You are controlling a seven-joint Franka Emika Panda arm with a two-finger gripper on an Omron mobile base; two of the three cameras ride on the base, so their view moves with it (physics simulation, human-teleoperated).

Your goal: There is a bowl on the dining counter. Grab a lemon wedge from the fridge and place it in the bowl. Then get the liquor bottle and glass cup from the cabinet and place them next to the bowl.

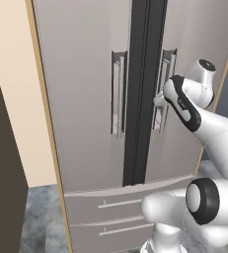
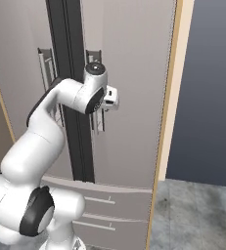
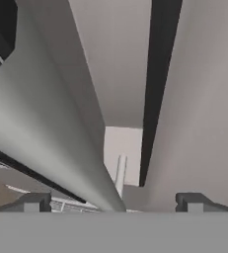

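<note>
The silver-grey fridge (image 1: 86, 99) (image 2: 134, 73) stands right in front of me with both doors shut. My gripper (image 1: 160, 101) (image 2: 112, 100) is at the right door's long vertical handle (image 1: 167, 84) (image 2: 96, 63), about halfway up it. In the hand view my gripper (image 3: 113, 202) is open, and the handle bar (image 3: 46, 123) runs down between the two fingertips (image 3: 34, 201), untouched by either. The bowl, dining counter, lemon wedge, liquor bottle, glass cup and cabinet are out of view.
The left door's handle (image 1: 118, 94) is just across the dark gap between the doors. Two drawers with bar handles (image 1: 120, 202) (image 2: 100, 199) sit below. Tan side panels (image 1: 41, 99) (image 2: 170, 97) frame the fridge. A dark unit (image 1: 2, 173) stands at the left.
</note>
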